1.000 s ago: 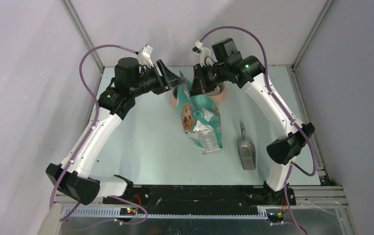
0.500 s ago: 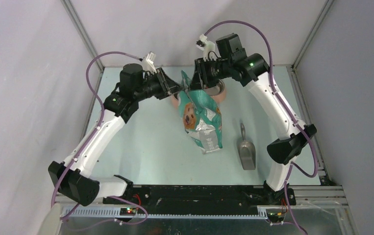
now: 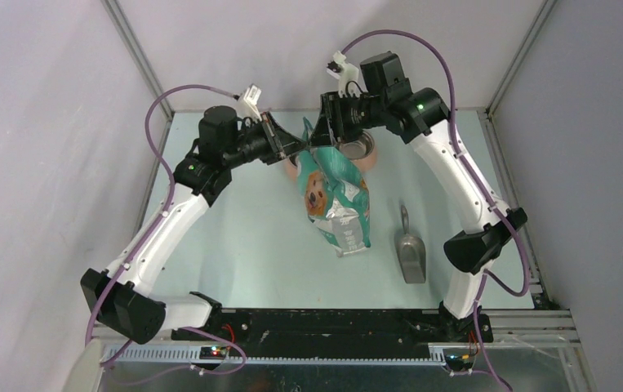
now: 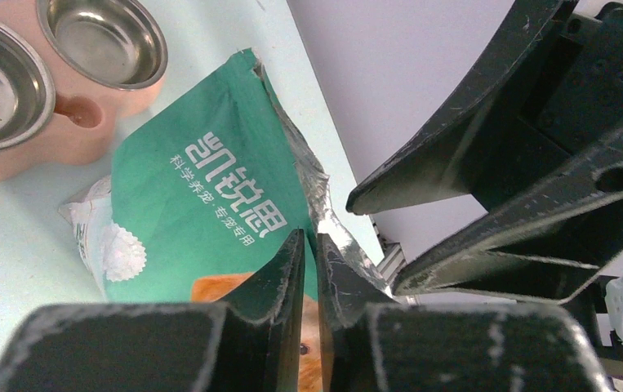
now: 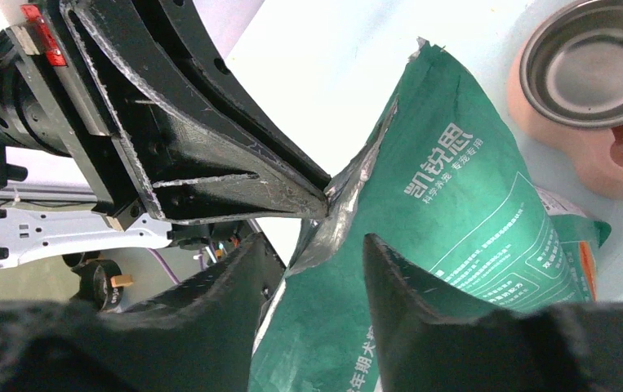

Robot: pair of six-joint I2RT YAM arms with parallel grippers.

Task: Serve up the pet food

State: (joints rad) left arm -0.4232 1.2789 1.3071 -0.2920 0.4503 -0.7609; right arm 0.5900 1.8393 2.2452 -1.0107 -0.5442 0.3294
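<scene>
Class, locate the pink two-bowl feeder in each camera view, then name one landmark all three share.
Top external: pink feeder far centre, partly hidden.
Left wrist: feeder top-left corner.
Right wrist: feeder top-right corner.
Shared landmark: teal bag.

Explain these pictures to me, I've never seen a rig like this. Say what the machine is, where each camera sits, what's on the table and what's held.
Two robot arms are bolted at the near edge of the table, each ending in a two-finger claw. One picture looks down from above; the others come from wrist cameras. On the table lie a grey scoop and a pink dish with two steel bowls. The left claw pinches the top edge of a teal bag; the right claw is open, straddling that edge.
</scene>
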